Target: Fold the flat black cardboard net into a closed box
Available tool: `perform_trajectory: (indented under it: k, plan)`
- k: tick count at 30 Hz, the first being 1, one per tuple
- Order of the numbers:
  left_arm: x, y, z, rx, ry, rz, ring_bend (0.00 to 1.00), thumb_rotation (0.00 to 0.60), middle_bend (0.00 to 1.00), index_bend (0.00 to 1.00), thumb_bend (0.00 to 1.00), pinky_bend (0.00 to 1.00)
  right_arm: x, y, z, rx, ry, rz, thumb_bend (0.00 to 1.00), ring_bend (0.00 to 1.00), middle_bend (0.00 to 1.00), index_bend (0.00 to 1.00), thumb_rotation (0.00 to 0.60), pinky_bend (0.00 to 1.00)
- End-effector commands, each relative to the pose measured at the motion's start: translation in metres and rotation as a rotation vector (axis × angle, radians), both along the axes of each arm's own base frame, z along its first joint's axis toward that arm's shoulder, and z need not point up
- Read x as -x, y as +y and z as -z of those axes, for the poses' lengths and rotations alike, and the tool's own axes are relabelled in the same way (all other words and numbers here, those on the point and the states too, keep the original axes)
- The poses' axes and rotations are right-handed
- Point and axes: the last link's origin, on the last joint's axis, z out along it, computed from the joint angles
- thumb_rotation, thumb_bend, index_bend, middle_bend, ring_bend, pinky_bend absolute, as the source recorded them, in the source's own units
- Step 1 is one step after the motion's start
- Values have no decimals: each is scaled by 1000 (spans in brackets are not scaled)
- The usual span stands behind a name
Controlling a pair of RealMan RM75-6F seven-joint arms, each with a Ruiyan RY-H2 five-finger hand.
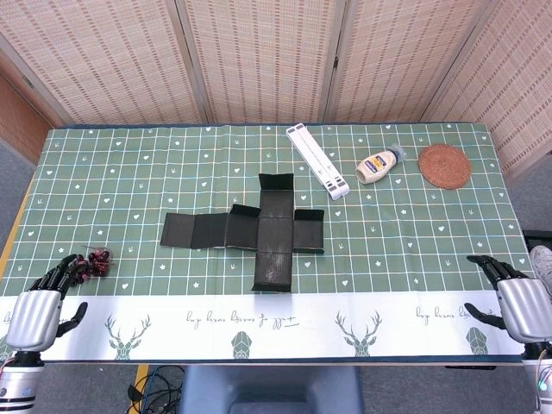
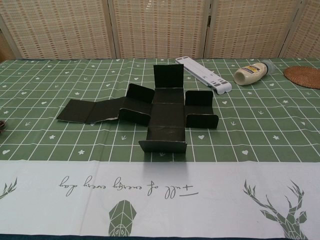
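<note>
The black cardboard net (image 1: 259, 231) lies unfolded in a cross shape at the middle of the table, with a long strip running left. In the chest view the net (image 2: 165, 112) has several flaps tilted partly upward. My left hand (image 1: 39, 309) hovers over the near left edge with its fingers apart, holding nothing. My right hand (image 1: 516, 297) hovers over the near right edge, also holding nothing. Both hands are far from the net and show only in the head view.
A white flat stand (image 1: 317, 159) lies behind the net, with a squeeze bottle (image 1: 379, 165) and a round woven coaster (image 1: 444, 166) to its right. A small dark red cluster (image 1: 97, 261) sits close to my left hand.
</note>
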Motion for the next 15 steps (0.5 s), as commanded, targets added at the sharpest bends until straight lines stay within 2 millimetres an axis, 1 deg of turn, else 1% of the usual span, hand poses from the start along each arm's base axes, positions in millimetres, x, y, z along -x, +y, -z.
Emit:
perform_trajectory:
  k: [1,10,12,15]
  plan:
    - [0,0,0,2,4,-4,220,600,138,198,313,357,-1,-2,1,-3,1,-4,150,363,277,201,600,518]
    - [0,2,-3,0,-2,-2,220,600,138,199,313,357,-9,-9,5,-29,10,-33,150,365,277,201,600,519]
    - [-1,3,-3,1,-6,1,220,600,138,199,312,357,-13,-13,7,-43,18,-46,150,380,277,201,600,539]
    - [-2,4,-3,5,-12,7,220,600,138,200,312,357,-21,-22,10,-67,36,-73,151,448,277,201,600,631]
